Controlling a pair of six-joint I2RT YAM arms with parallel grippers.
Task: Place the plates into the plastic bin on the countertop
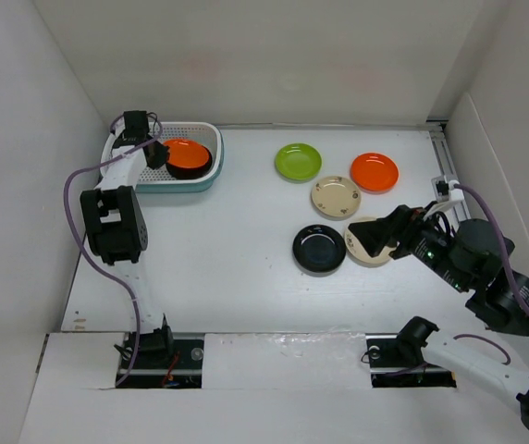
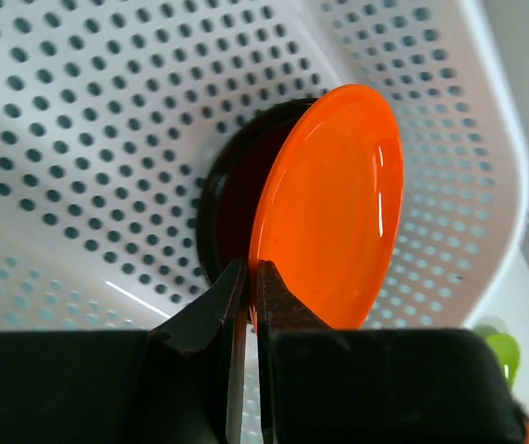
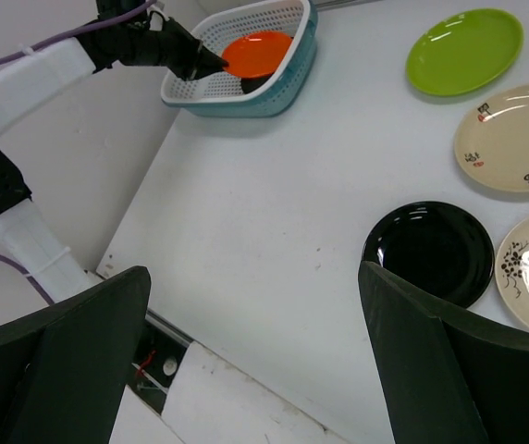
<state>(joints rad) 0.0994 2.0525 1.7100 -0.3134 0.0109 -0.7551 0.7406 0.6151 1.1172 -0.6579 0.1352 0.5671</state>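
The teal plastic bin point(image 1: 183, 188) stands at the back left of the white countertop point(image 1: 237, 240). My left gripper point(image 1: 160, 154) is inside it, shut on the rim of an orange plate point(image 2: 334, 203), which it holds tilted over a black plate point(image 2: 220, 199) on the bin floor. A green plate point(image 1: 298, 162), an orange plate point(image 1: 374, 172), a beige plate point(image 1: 336, 196) and a black plate point(image 1: 318, 248) lie on the right. My right gripper point(image 1: 364, 240) is open and empty, hovering above a second beige plate point(image 1: 373, 258) that it partly hides.
White walls close in the countertop on the left, back and right. A purple cable hangs along each arm. In the right wrist view the near edge of the countertop point(image 3: 209, 370) shows, with a gap and wiring below it.
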